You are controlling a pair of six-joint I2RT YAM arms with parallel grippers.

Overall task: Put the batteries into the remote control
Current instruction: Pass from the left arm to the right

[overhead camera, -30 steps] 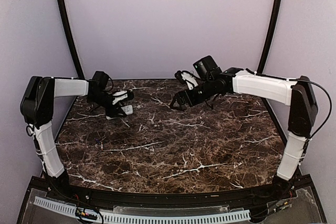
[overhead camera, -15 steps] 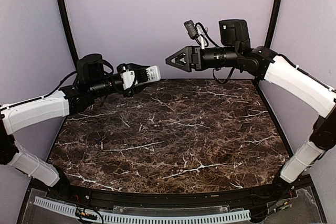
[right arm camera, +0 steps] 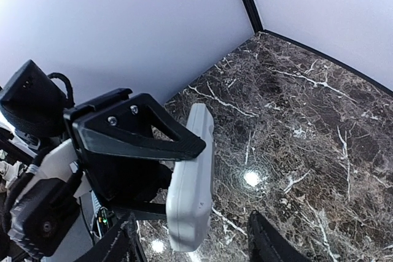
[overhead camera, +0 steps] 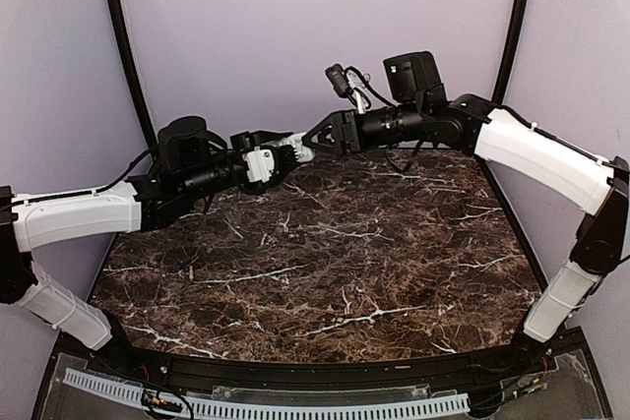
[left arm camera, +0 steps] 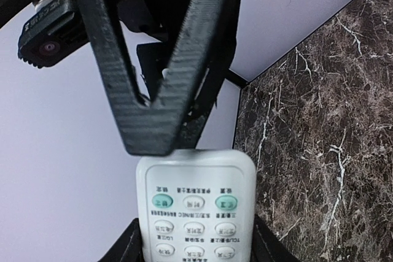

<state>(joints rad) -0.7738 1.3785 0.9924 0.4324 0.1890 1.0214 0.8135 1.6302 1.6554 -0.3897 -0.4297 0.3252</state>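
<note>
Lettering too small to read is sitting above the rows of buttons on the remote control [left arm camera: 195,207] in the left wrist view. The left gripper [left arm camera: 196,246] is clamping its sides there, and a dark triangular finger of the right gripper is overlapping its far end. Seen from the right wrist, the right gripper [right arm camera: 191,242] is standing wide, straddling that end without pinching it. From above, both arms are hanging over the worktop's [overhead camera: 325,263] far edge, their tips now meeting where a gap was separating them half a second ago.
</note>
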